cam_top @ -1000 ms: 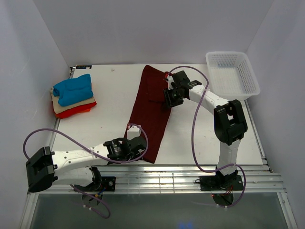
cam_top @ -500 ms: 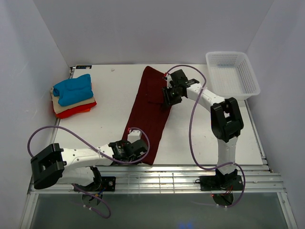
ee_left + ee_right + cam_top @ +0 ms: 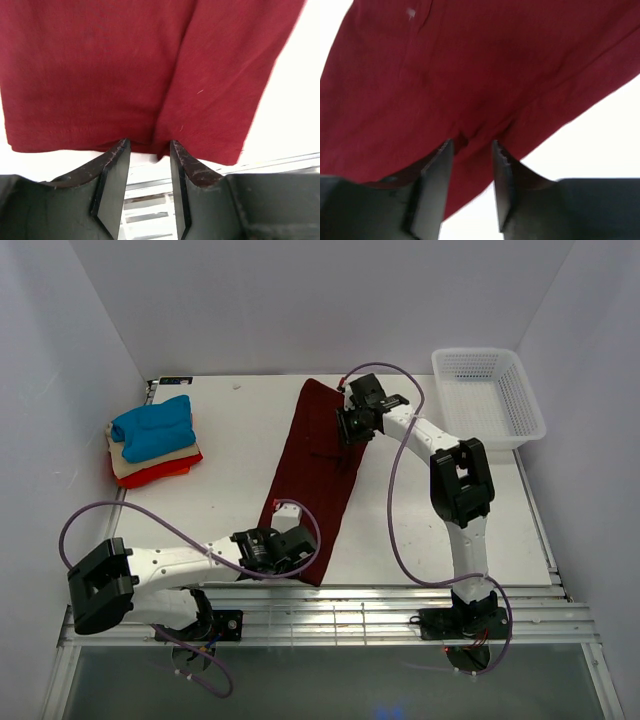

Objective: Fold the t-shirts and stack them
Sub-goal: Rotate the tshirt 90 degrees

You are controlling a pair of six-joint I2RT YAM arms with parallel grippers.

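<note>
The dark maroon t-shirt [image 3: 315, 475] lies as a long narrow strip down the middle of the table. My left gripper [image 3: 290, 552] is at its near hem; in the left wrist view [image 3: 148, 145] the jaws stand parted with the hem edge [image 3: 100, 132] right at the tips. My right gripper [image 3: 350, 430] is on the strip's far right edge; in the right wrist view [image 3: 470, 145] the jaws stand parted over puckered maroon cloth [image 3: 445, 75]. A folded stack sits at the far left: blue [image 3: 152, 428] on top, beige [image 3: 125, 462], red-orange [image 3: 160, 472] beneath.
A white mesh basket [image 3: 478, 352] stands at the far right corner. The white table [image 3: 230, 480] ends in a slatted metal rail [image 3: 350, 605] along the near edge, just behind my left gripper. Walls close in on the left, back and right.
My right gripper has moved up the shirt's right edge toward the far end. My left gripper has shifted slightly right along the near hem. The shirt has hardly moved.
</note>
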